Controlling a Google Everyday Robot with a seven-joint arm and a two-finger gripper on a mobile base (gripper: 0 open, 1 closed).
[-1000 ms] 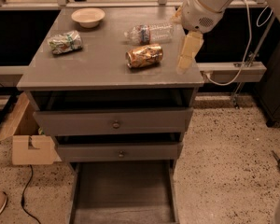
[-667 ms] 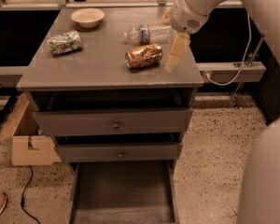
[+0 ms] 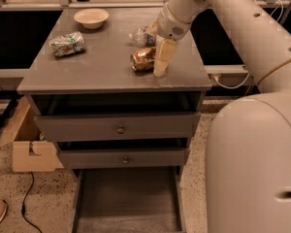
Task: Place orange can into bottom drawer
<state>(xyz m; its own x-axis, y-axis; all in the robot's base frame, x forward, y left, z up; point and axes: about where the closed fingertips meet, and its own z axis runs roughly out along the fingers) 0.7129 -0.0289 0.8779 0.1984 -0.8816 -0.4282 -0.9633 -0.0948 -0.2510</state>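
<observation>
We should centre our gripper [image 3: 160, 68], now open, on the orange can [image 3: 141, 60] at its nine o'clock.

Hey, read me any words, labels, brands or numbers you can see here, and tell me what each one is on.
No text here is legible.
Orange can: markings, not legible.
Green-and-white foil packet: print, not legible.
Clear plastic bottle: label, not legible.
The gripper is at the orange can's right end, over the cabinet top.
</observation>
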